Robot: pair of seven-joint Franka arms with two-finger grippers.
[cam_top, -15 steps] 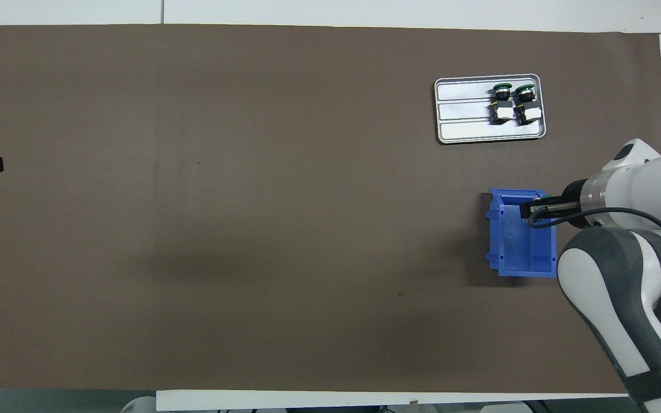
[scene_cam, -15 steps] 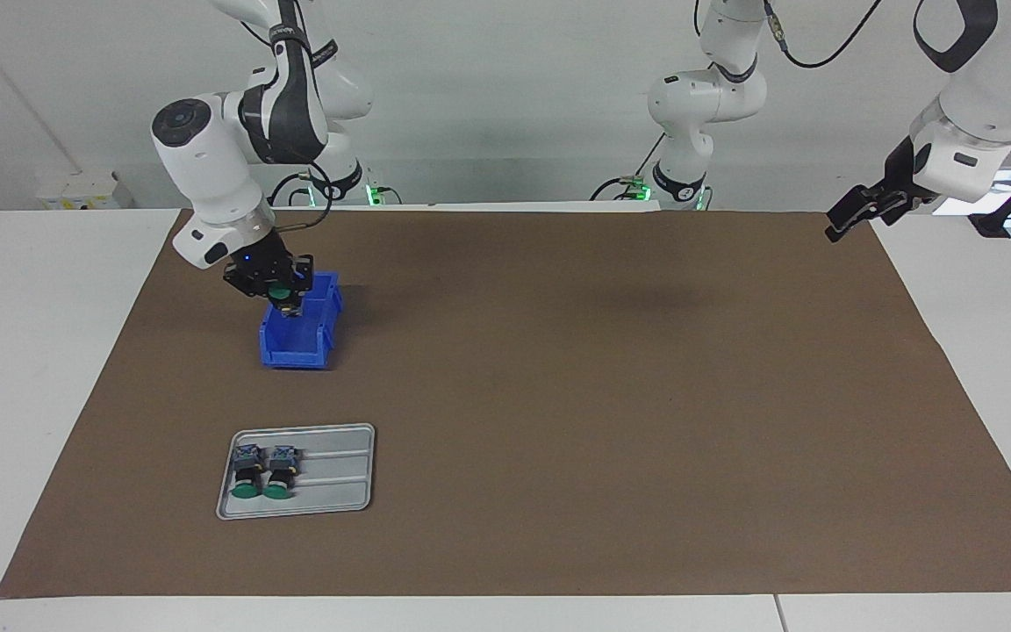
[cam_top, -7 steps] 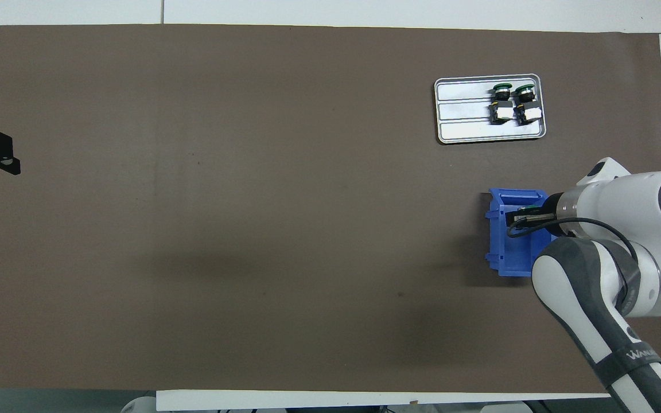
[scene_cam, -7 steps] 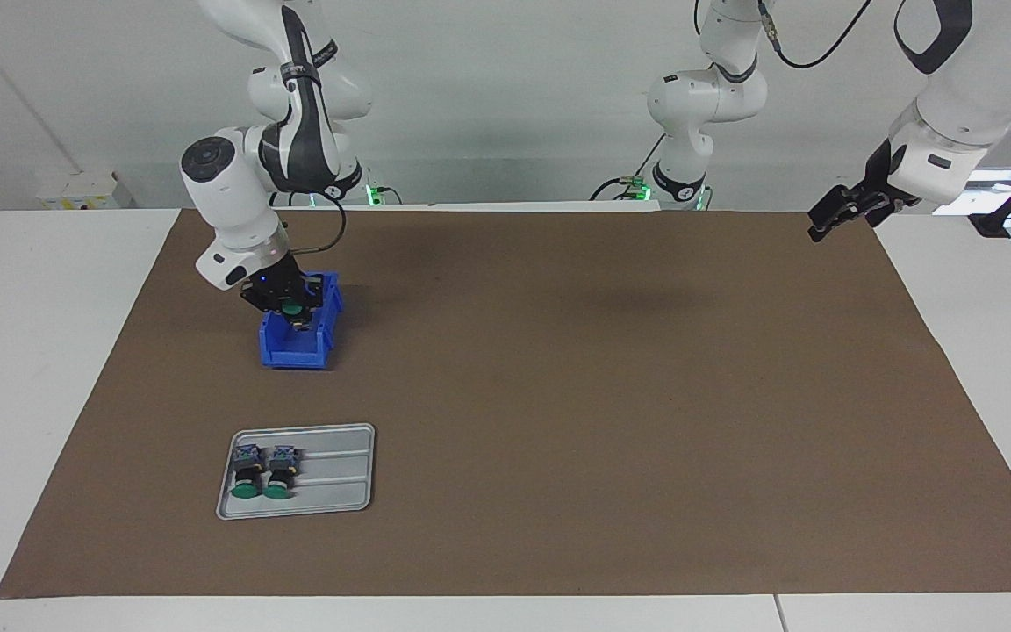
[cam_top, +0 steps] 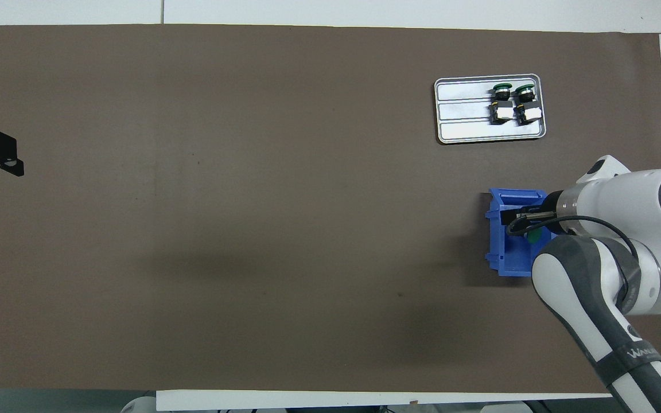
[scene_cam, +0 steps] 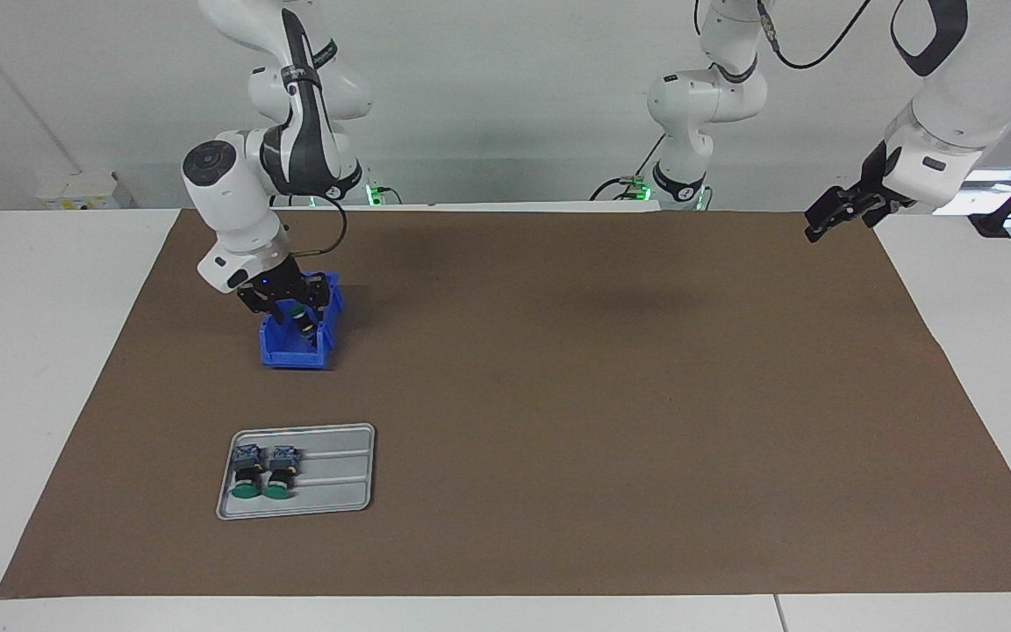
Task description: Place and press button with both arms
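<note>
Facing view, item list, release step in hand.

Right gripper [scene_cam: 293,312]: black two-finger type, low inside small blue plastic open-topped bin [scene_cam: 282,349], toward right arm's end of table. Fingers appear to stand apart (parted or still lightly gripping: cannot tell for certain).

Small push-button switch with round green cap [scene_cam: 295,311]: between those fingers, down in bin; green cap also visible in overhead view [cam_top: 533,235] against bin floor, beside gripper. Resting on floor or just above it: cannot tell.

Grey ribbed metal tray [scene_cam: 339,478]: farther from robots than bin; two more green-capped switches [scene_cam: 261,471] lying side by side at one end.

Left gripper [scene_cam: 835,212]: black, raised over edge of brown paper mat [scene_cam: 611,395] at left arm's end, waiting; fingers apart, holding nothing.

Handling notes, as judgement: open fully before lifting; rise straight up, clear of bin walls (a snag could tip the light bin or drag the switch out). Best left with cap upward for pressing. Risk: switch rolling onto its side.
</note>
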